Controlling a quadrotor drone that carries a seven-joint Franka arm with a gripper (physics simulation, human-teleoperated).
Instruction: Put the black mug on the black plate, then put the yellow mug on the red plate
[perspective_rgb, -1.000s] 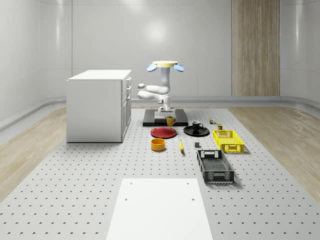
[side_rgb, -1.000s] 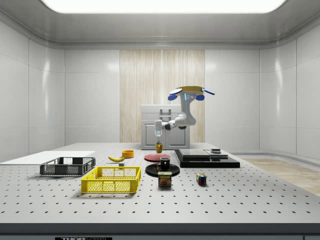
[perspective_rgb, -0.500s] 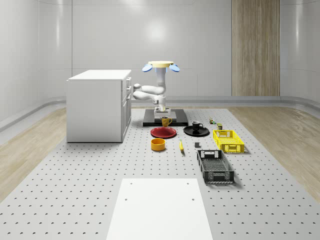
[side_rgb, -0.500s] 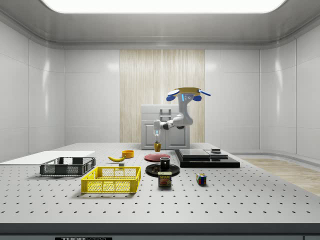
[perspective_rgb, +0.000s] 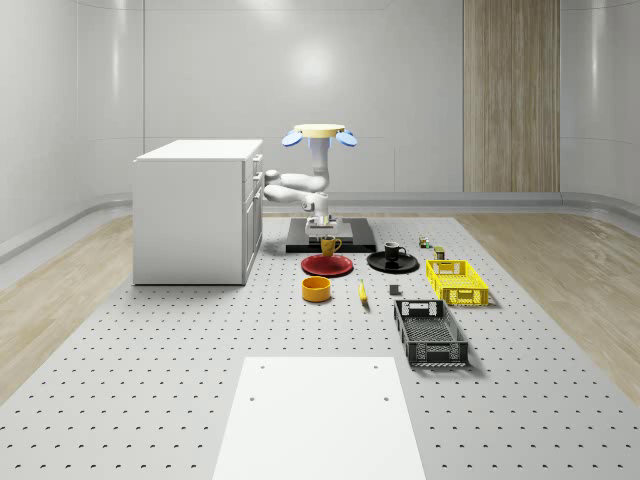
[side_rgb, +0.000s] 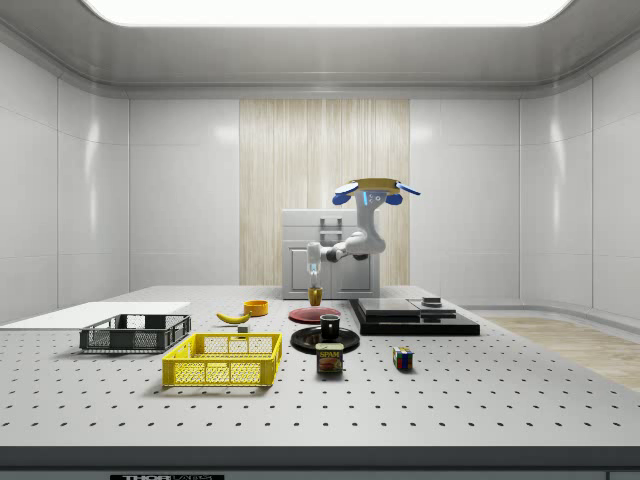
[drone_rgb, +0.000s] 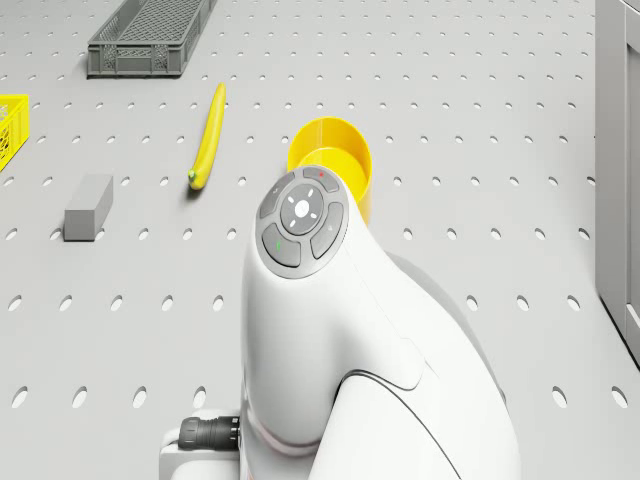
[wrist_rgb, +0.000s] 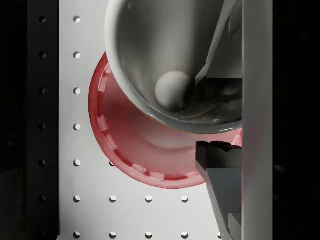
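Note:
The drone (perspective_rgb: 320, 133) hovers over the near edge of the dark platform (perspective_rgb: 352, 238), beside the white cabinet. Its arm reaches down to the gripper (perspective_rgb: 325, 234), which is shut on the rim of the yellow mug (perspective_rgb: 328, 245). The mug hangs upright a little above the red plate (perspective_rgb: 327, 265). In the side view the yellow mug (side_rgb: 316, 294) is just over the red plate (side_rgb: 314, 314). The wrist view looks into the mug (wrist_rgb: 165, 65), with the red plate (wrist_rgb: 130, 150) below and one finger (wrist_rgb: 220, 170) beside it. The black mug (perspective_rgb: 393, 250) stands on the black plate (perspective_rgb: 380, 266).
The white cabinet (perspective_rgb: 198, 210) stands close on the whole-scene view's left of the arm. A yellow bowl (perspective_rgb: 317, 289), banana (perspective_rgb: 362, 292), small grey block (drone_rgb: 88, 207), yellow crate (perspective_rgb: 457, 281) and dark crate (perspective_rgb: 430, 333) lie nearer. A can (side_rgb: 330, 358) and cube (side_rgb: 402, 358) sit nearby.
The drone and arm have moved toward the whole-scene view's left with the yellow mug, carrying it from the platform's edge to above the red plate and slightly lower.

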